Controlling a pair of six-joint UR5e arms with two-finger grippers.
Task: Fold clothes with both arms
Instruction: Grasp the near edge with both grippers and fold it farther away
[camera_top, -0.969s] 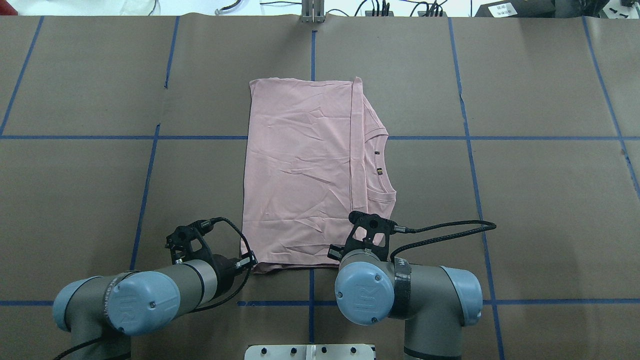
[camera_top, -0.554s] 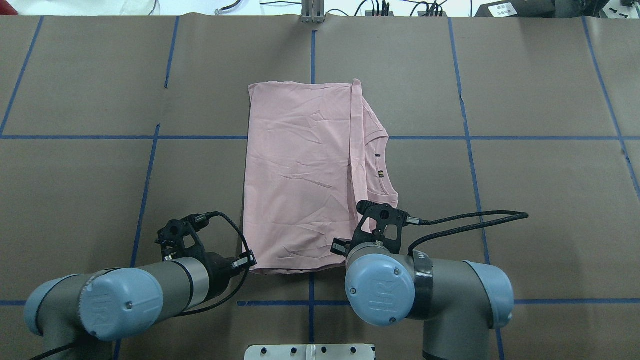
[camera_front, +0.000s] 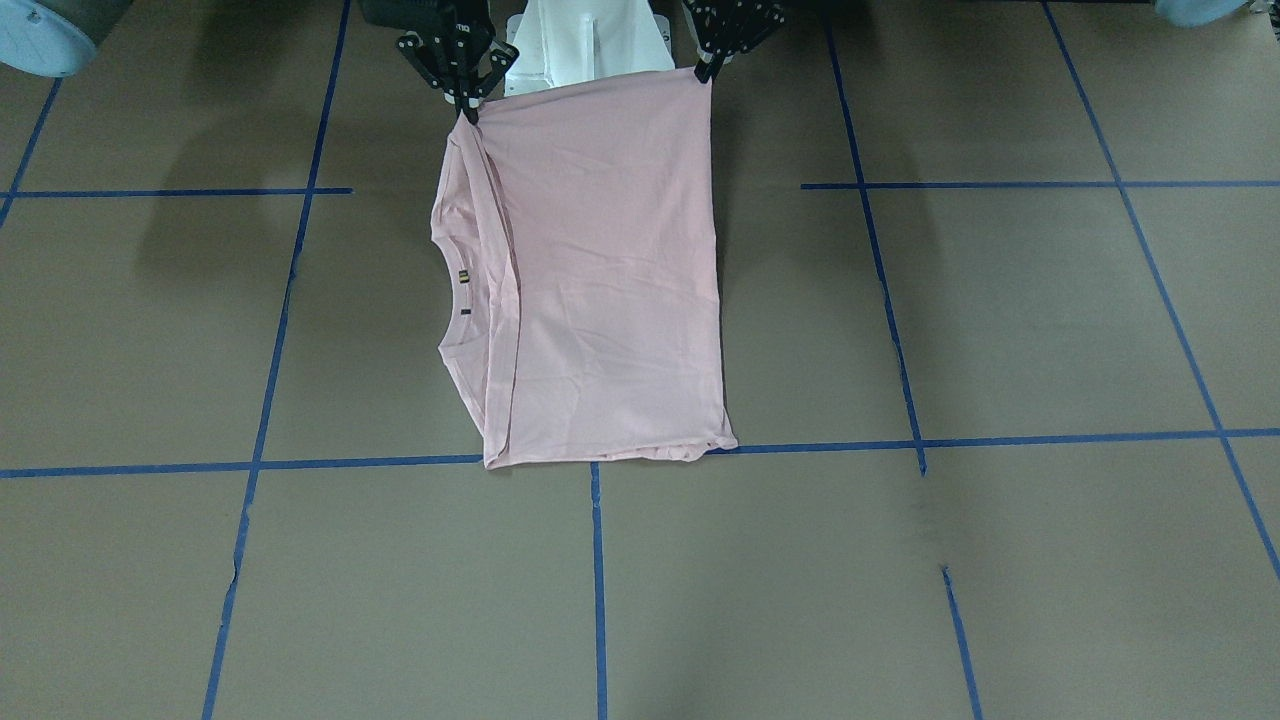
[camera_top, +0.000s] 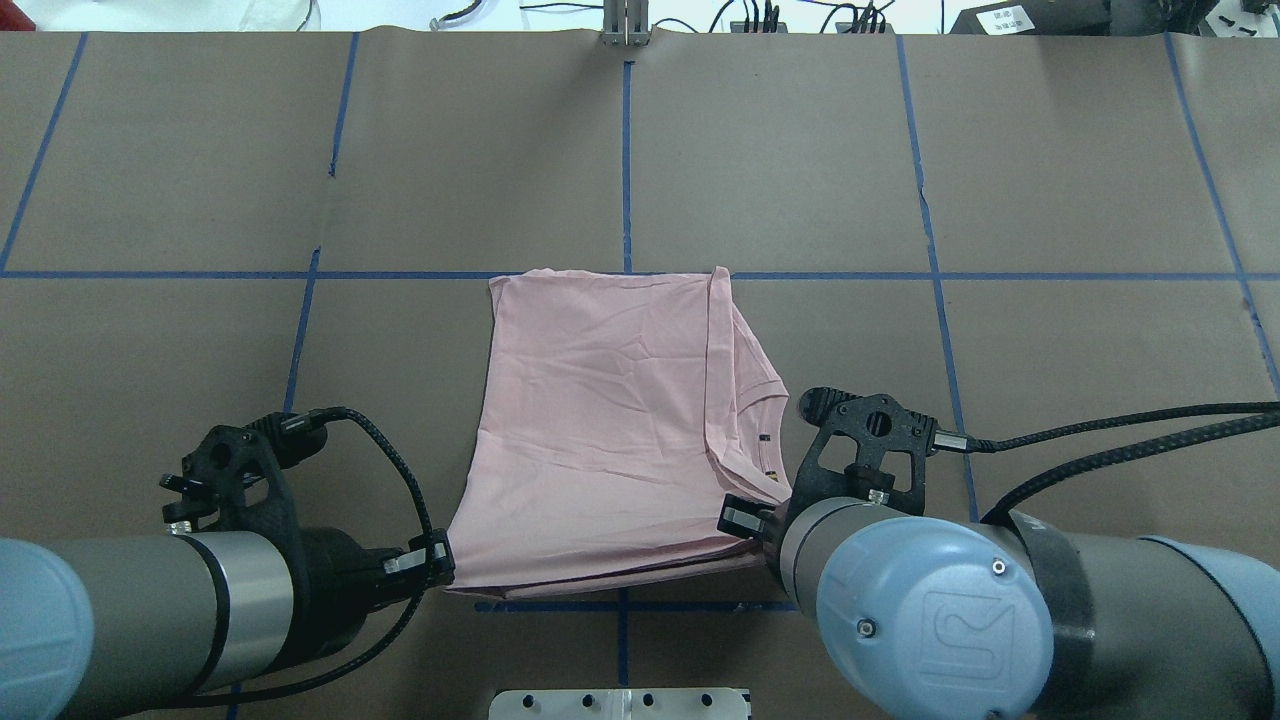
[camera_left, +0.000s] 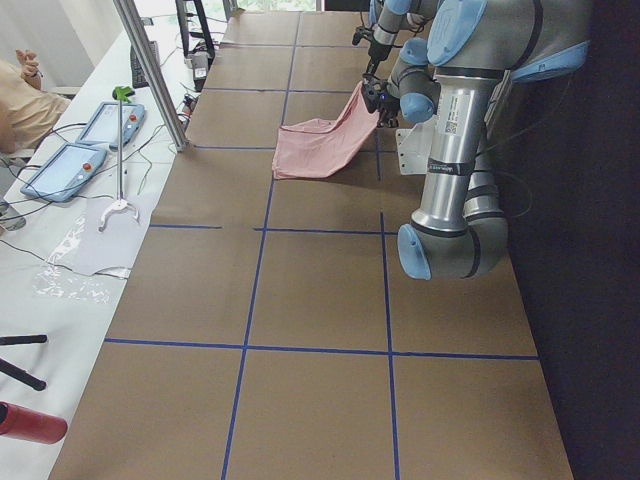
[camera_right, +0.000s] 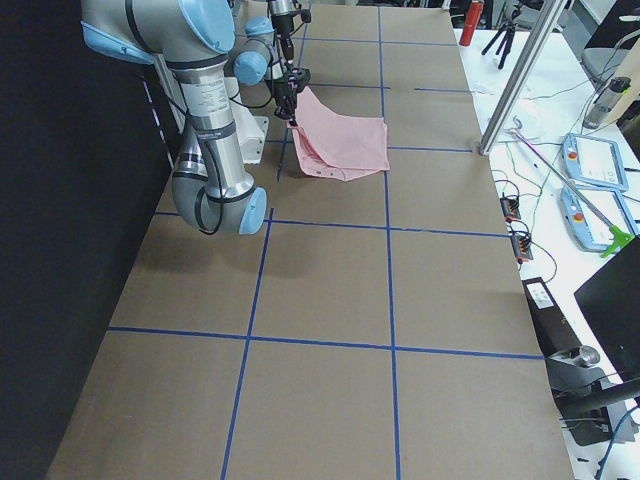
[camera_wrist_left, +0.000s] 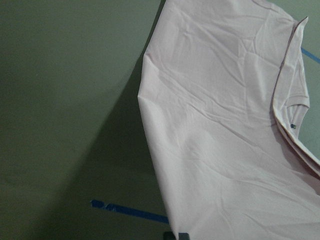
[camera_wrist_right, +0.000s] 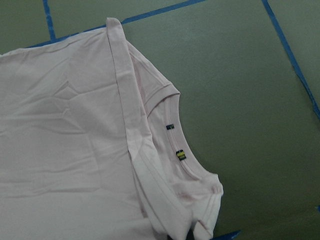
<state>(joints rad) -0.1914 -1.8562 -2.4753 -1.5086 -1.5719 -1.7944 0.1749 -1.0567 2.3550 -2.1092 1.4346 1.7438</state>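
Left pincer is clamped on one near corner of the pink T-shirt. Right pincer is gripping the other, beside the collar. That near end hangs raised by the worktop's robot-side edge. The cloth slopes down, and its far edge lies mid-worktop along a blue tape line.

One camera looks forward and down from behind the left arm and the right arm, toward the far edge of the table. A second faces it from that far edge, steeply downward. Two more stand farther off at the table's ends and look along it. A camera on each wrist hangs close above the shirt, which all six views share.
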